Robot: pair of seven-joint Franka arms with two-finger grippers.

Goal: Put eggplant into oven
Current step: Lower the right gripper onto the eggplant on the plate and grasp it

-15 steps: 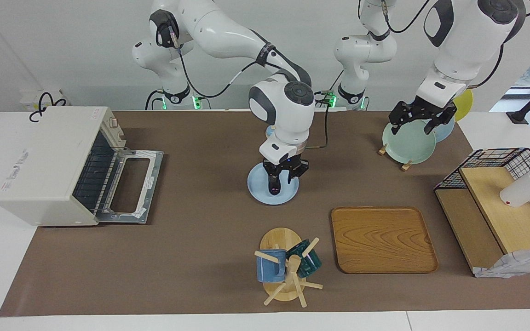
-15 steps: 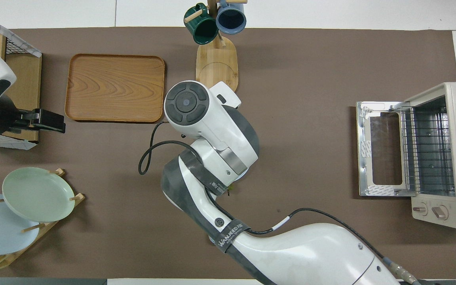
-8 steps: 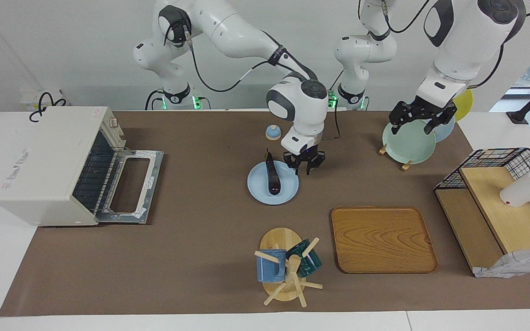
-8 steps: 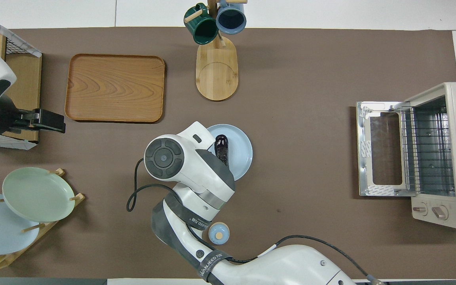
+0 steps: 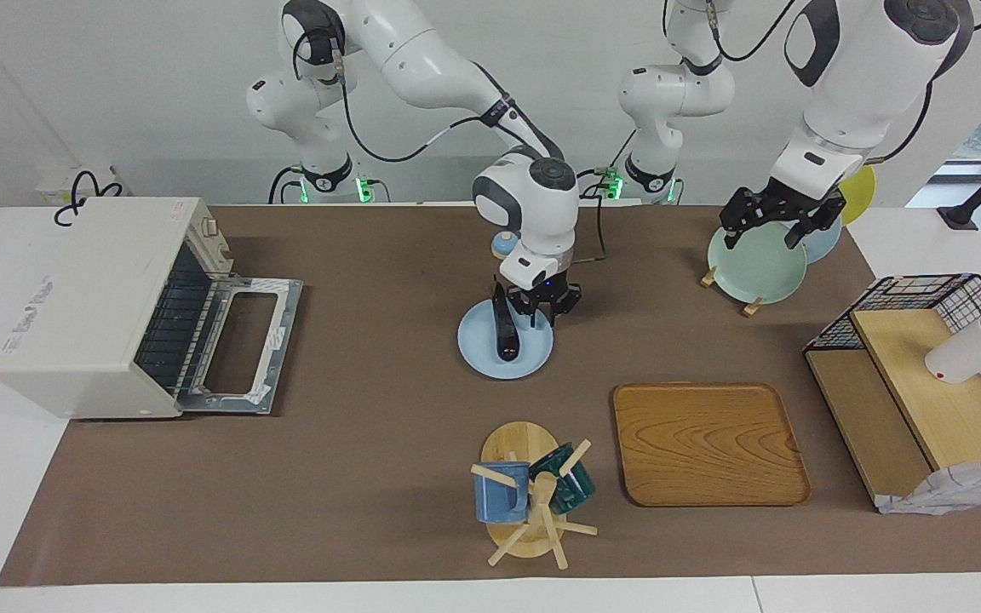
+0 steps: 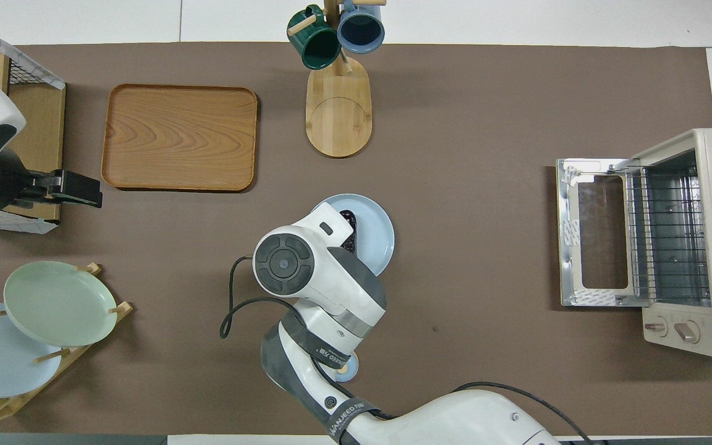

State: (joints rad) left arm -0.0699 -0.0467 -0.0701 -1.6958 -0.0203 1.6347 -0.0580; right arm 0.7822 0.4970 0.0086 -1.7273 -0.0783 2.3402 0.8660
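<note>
Reach step: right end effector [image 5: 544,312], grip unclear, hovered low beside eggplant [image 5: 504,328]; left [image 5: 777,223] waited open. Next: grasp, carry to oven [image 5: 107,302] at three o'clock.

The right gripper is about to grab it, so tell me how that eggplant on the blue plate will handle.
The eggplant looks glossy, so it may slip between narrow fingers. It is long and slender, so a grip off its middle would probably let one end droop. Its rounded body lies loose on the shallow blue plate, so a nudge from the right gripper could roll it.
</note>
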